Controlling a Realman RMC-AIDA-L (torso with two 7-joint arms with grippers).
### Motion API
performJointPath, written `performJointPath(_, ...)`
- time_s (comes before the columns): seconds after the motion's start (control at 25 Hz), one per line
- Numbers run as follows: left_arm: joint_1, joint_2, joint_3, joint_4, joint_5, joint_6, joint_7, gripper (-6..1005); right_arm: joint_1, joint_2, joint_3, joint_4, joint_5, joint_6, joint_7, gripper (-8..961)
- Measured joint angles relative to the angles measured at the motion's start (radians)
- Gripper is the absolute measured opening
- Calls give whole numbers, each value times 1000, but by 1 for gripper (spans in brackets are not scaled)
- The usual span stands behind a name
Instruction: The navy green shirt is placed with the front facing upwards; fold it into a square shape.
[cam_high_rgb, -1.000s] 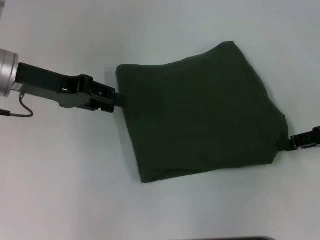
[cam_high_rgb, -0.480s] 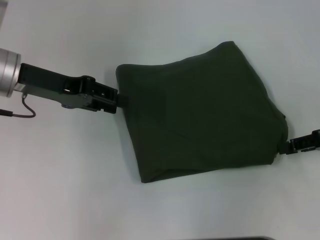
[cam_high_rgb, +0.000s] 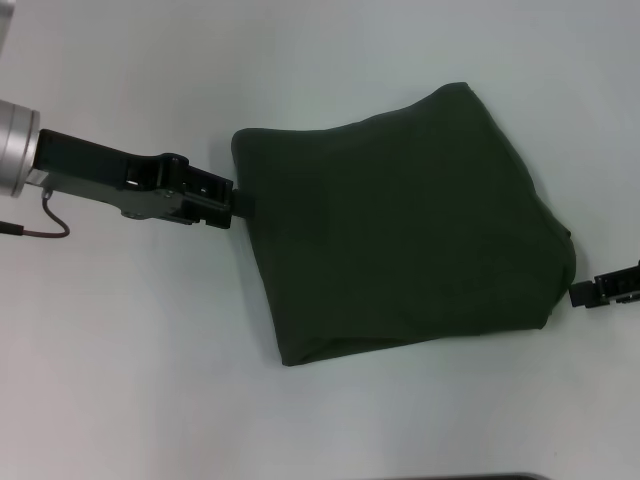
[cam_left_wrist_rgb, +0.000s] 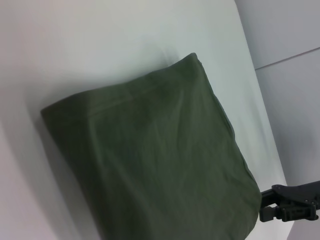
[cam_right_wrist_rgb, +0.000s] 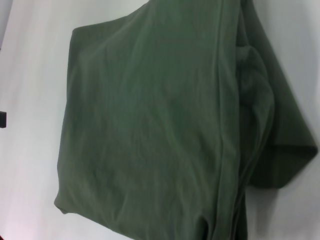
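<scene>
The navy green shirt lies folded into a rough square on the white table, plain side up with no lettering or collar showing. The left wrist view shows the shirt as one smooth panel. In the right wrist view the shirt has bunched layers along one edge. My left gripper hovers above the shirt's left edge. My right gripper stands open just off the shirt's right corner, a small gap apart. That same right gripper also shows in the left wrist view, beside the fabric.
A thin cable hangs under the left arm. A dark edge runs along the near side of the table. White tabletop surrounds the shirt on all sides.
My right gripper has moved off the shirt's right corner and drawn back to the right. The left gripper has barely shifted. The shirt lies as before.
</scene>
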Motion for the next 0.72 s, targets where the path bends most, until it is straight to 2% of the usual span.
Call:
performJointPath(0.44,0,0,0,0,0,0,1,454,28,10,-47,49,-1,38,12,396)
performJointPath(0.72,0,1,0,0,0,0,1,454,22,-7,-53,41,-1,38,41,397)
